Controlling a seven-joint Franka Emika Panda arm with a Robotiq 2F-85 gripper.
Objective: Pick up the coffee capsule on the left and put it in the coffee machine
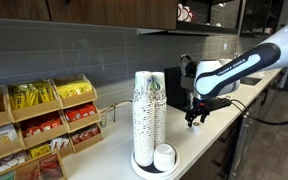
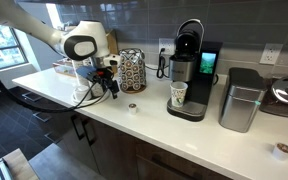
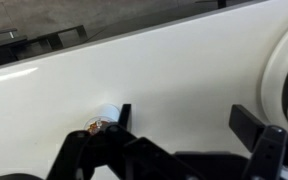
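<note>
**Off-centre line-up, capsule likely to skid**

Coffee capsule (image 2: 132, 108) flat on the white bench (image 2: 184, 135), out in the open, well apart from the coffee machine (image 2: 191, 70) further along. In the wrist view, sitting just beside one of the fingers (image 3: 123, 116), not between the pair. Gripper (image 2: 108, 88) spread wide, holding nothing, hovering over the bench to one side of the capsule.

Judged from this: coming straight down risks landing a fingertip on the capsule or at its rim, tipping it or shoving it across the smooth surface. Closing from here would likely pinch only an edge and squirt it out. Needs a sideways shift first, to bring it to the middle of the gap.

Further out: round capsule rack (image 2: 131, 70) close behind, easy to clip on the lift. Paper cup (image 2: 178, 95) standing in the spout bay, easy to knock on the way over. Cannot tell whether the machine's lid is open; if shut, nowhere to drop the capsule.
</note>
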